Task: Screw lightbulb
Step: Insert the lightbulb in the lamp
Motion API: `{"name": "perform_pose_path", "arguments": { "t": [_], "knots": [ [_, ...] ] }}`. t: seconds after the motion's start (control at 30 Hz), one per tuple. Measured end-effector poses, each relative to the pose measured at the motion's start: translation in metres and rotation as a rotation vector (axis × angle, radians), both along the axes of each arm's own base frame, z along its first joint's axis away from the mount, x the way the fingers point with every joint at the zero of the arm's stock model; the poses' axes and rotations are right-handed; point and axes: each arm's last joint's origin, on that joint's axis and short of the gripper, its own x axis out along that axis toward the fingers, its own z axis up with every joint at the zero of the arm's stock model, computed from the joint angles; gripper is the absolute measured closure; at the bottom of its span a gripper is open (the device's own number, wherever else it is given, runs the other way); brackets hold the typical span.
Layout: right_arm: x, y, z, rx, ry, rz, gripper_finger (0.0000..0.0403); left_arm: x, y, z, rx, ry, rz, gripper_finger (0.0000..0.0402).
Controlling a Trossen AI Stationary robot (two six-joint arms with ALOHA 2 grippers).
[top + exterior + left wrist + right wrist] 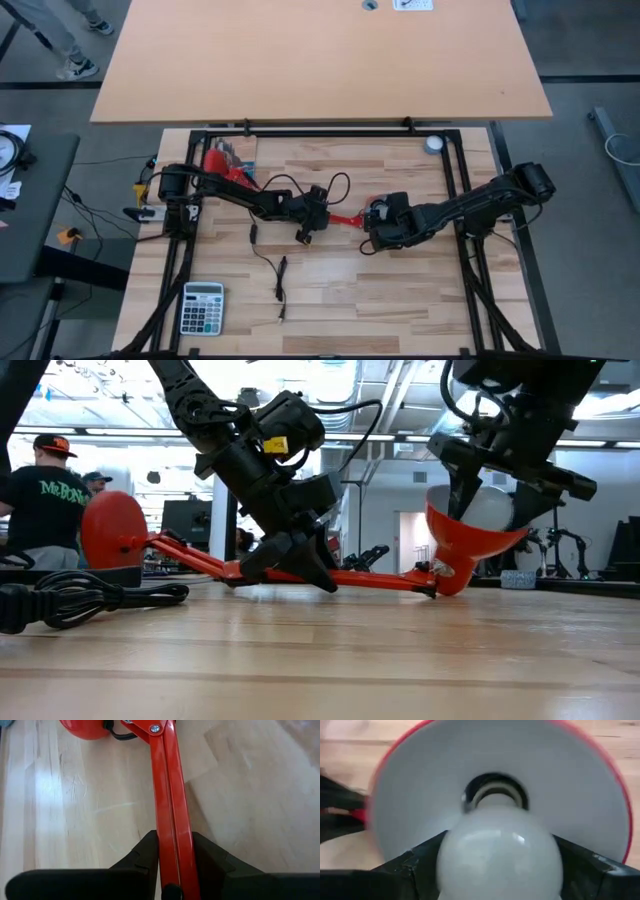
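- The right gripper (495, 865) grips the lightbulb (497, 855), whose base sits at the socket inside the lamp shade (410, 785), mid-desk.
- The left gripper (175, 865) clamps the lamp arm (167, 795).
- By my judgement, screwing is unfinished.
- The wooden desk (400, 290) carries a calculator (202, 307); a person (40, 500) stands behind.

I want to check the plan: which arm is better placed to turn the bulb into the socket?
The right: the right gripper holds the lightbulb at the socket of the lamp shade. The left gripper clamps the lamp arm.
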Motion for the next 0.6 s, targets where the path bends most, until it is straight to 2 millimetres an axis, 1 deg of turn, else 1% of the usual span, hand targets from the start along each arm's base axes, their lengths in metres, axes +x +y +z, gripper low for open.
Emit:
{"name": "perform_pose_path", "arguments": {
  "t": [0.17,0.3,0.47,0.6],
  "knots": [
    [-0.005,-0.002,0.0,-0.054,0.067,0.018,0.0048,0.001,0.002,0.001,-0.013,-0.015,-0.012,0.032],
    [-0.005,-0.003,0.001,-0.101,0.103,0.061,0.0038,0.001,0.004,0.001,-0.011,-0.014,-0.001,0.032],
    [0.0,-0.002,0.018,-0.156,0.18,0.171,0.0036,0.0,0.008,0.001,-0.016,-0.004,0.014,0.032],
    [0.005,-0.001,0.04,-0.188,0.234,0.246,0.0035,0.0,0.009,0.0,-0.018,-0.003,0.019,0.032]
  ]
}}
